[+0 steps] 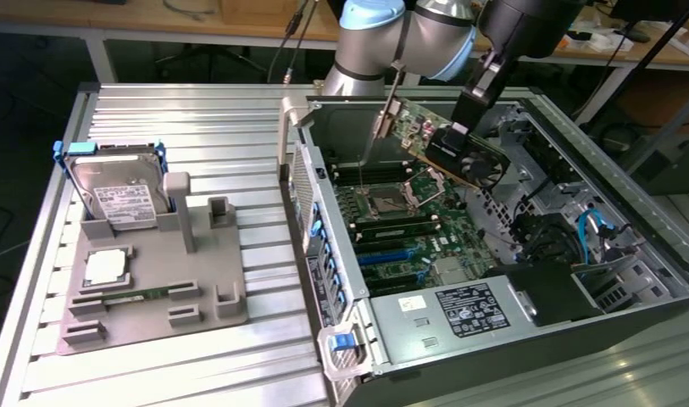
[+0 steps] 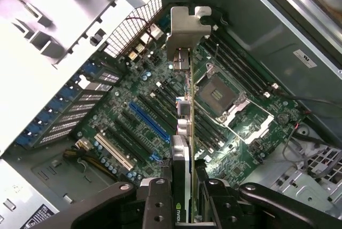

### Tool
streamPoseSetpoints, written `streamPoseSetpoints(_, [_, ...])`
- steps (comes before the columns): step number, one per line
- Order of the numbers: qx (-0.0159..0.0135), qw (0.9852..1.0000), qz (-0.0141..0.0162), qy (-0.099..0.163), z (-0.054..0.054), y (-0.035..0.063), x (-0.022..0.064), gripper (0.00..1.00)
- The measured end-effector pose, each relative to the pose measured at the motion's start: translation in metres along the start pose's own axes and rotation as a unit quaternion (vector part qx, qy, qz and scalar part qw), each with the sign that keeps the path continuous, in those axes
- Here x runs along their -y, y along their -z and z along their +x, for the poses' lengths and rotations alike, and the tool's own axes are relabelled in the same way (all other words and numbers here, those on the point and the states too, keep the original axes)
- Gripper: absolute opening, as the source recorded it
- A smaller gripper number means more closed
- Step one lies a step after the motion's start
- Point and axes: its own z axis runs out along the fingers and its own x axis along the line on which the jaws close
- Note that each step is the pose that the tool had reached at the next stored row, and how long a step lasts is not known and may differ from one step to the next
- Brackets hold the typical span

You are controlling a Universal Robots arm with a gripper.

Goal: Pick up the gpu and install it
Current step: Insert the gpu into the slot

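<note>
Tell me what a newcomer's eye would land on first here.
First, the gpu, clamped in the arm's jaws and hanging tilted over the open computer case at the exterior view's right, above the motherboard and not yet seated. Next, the silver hard drive propped in the grey fixture at the exterior view's left.

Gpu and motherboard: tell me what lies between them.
Nothing but open air: in the exterior view the gpu, held by the gripper, hangs tilted above the motherboard, apart from its slots.
</note>
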Motion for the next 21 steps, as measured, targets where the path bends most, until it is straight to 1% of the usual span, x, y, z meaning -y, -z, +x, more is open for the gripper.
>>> streamPoseSetpoints(9, [-0.0010,0.9997,0.0004,0.026,0.0000,-0.0005,0.0000,0.27])
streamPoseSetpoints(21, [-0.0024,0.9981,0.0011,0.062,0.0000,-0.0010,0.0000,0.27])
